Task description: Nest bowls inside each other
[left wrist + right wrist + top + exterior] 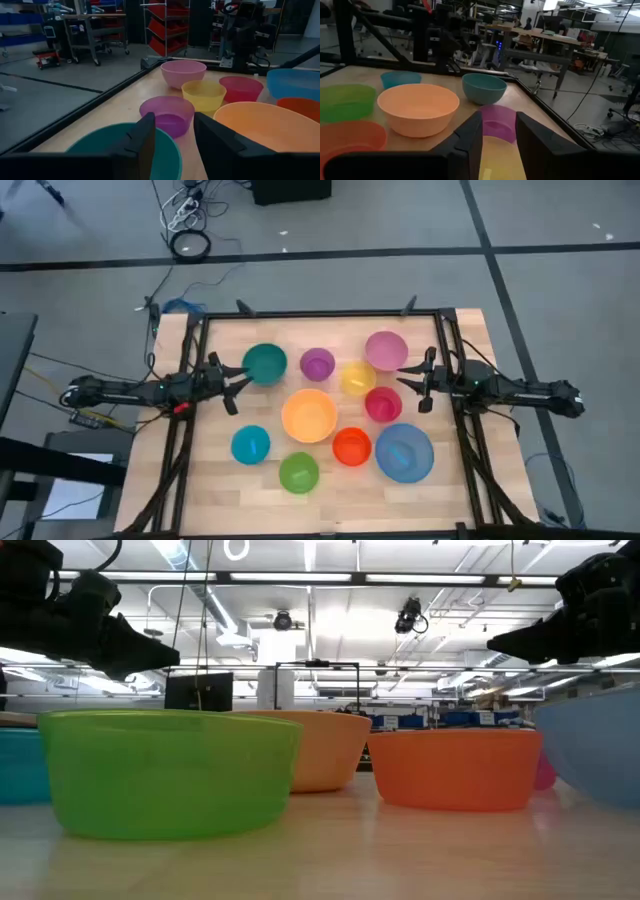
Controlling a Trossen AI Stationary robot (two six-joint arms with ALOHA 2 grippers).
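While bowls dot wooden table, both end effectors gape empty; workshop shelving behind.

Left arm stretched in from the table's left edge, left gripper fingers parted above the table, right arm mirrored from the right edge, right gripper fingers parted, raised

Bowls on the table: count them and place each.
10, none nested. Back row: teal, purple, yellow, pink. Middle: orange, magenta. Front: small blue, green, red-orange, large blue.
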